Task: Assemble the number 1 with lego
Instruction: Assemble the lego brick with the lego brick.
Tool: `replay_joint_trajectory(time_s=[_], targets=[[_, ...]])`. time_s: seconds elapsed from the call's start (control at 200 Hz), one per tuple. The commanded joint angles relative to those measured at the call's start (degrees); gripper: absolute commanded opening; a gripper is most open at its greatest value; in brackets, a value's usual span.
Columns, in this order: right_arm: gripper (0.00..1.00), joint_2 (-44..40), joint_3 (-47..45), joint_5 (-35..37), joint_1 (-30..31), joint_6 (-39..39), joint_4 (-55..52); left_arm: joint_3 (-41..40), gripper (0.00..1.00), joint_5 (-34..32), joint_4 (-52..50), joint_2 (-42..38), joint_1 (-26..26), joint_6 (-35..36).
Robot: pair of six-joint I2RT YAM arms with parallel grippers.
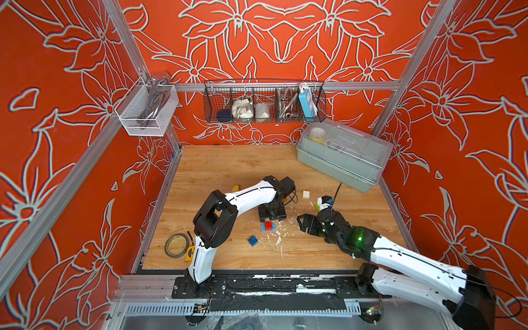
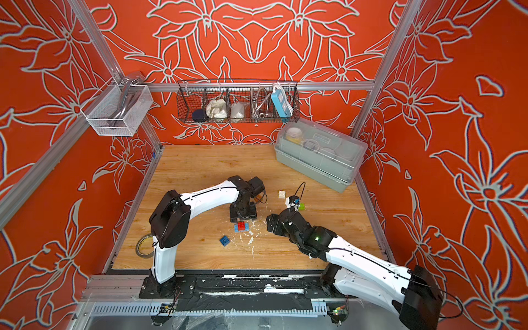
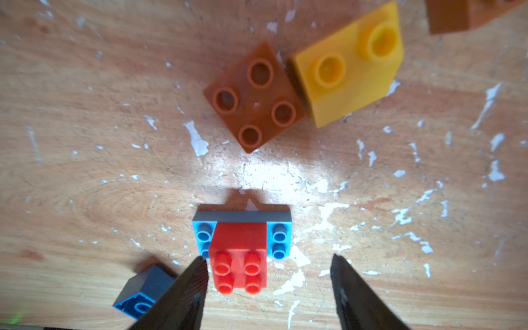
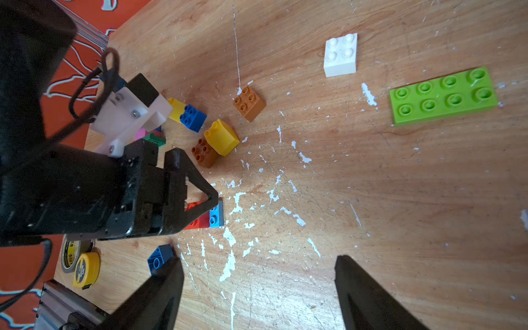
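White flecks (image 3: 197, 140) litter the wooden desk (image 1: 228, 165); a tape roll (image 1: 176, 245) and a yellow tape measure (image 1: 189, 254) lie near left. Mid-desk, the left end effector (image 3: 267, 255) hangs open, gripping nothing, over a red square studded brick (image 3: 238, 257) seated on a light blue flat plate (image 3: 278, 240). Beyond, a brown square brick (image 3: 254, 100) touches a yellow brick (image 3: 351, 74). The right end effector (image 4: 258, 257) gapes empty at right.

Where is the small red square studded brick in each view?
In a top view: red brick, table centre.
In a top view: same place.
Left wrist: between the left gripper's open jaws.
Right wrist: partly hidden behind that gripper.
Shared landmark: tilted dark blue brick nearby.
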Motion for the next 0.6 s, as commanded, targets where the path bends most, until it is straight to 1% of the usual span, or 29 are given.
replay_joint_trajectory(time_s=[0.0, 0.21, 0.345, 0.596], targets=[[0.88, -0.82, -0.24, 0.51, -0.43, -0.37, -0.18, 0.42, 0.67, -1.96, -3.71, -1.29, 0.22, 0.22], [0.88, -0.69, -0.22, 0.4, -0.49, -0.41, -0.16, 1.01, 0.63, -0.59, -1.99, -3.62, -0.68, 0.19], [0.88, -0.66, -0.17, 0.4, -0.43, -0.44, -0.24, 2.07, 0.62, 0.41, -2.06, -3.37, -1.71, 0.22], [0.88, -0.72, -0.23, 0.4, -0.5, -0.36, -0.25, -0.45, 0.62, 1.11, 0.06, -3.23, -1.89, -0.15]])
